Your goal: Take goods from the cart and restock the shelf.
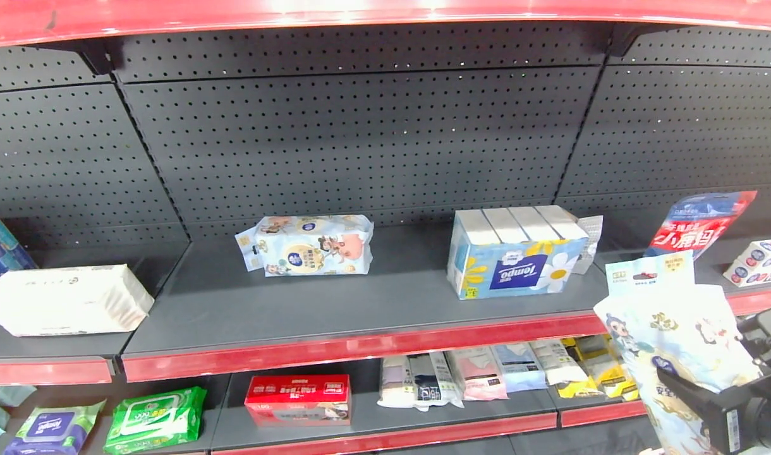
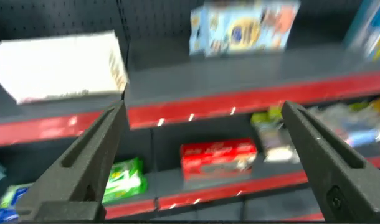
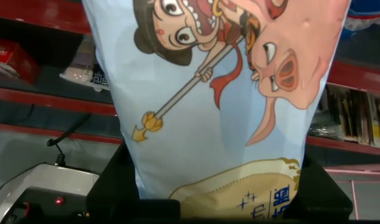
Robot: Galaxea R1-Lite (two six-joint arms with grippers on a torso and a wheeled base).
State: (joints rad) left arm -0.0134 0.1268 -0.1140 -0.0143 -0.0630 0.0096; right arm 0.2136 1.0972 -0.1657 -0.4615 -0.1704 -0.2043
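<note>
On the middle board of the black pegboard shelf (image 1: 335,303), which has a red strip along its front edge, three packs lie well apart. A blue flower-print tissue block (image 1: 518,259) is right of centre. A white tissue pack (image 1: 66,308) lies skewed in the next bay to the left. A cartoon tissue pack (image 1: 309,245) lies on its side left of centre, nearer the back wall. A second cartoon pack (image 1: 673,328) is off the shelf, upright in front of it at the right of the head view, top flap up, its top just right of the flower block. The right gripper (image 3: 221,193) is clamped on this pack low down, one dark finger on each side. The left gripper (image 2: 202,112) is released, fingers spread wide with nothing between them, facing the shelf front with the red edge strip across the gap. Behind the held pack a red-and-blue pouch (image 1: 701,222) stands tilted on the right bay, with small white boxes (image 1: 761,260) beside it at the far right edge. Blue packs (image 1: 0,246) are at the far left edge. On the lower board are a row of flat packets (image 1: 505,373), a red box (image 1: 298,398), a green wipes pack (image 1: 155,420) and a purple wipes pack (image 1: 54,430).
</note>
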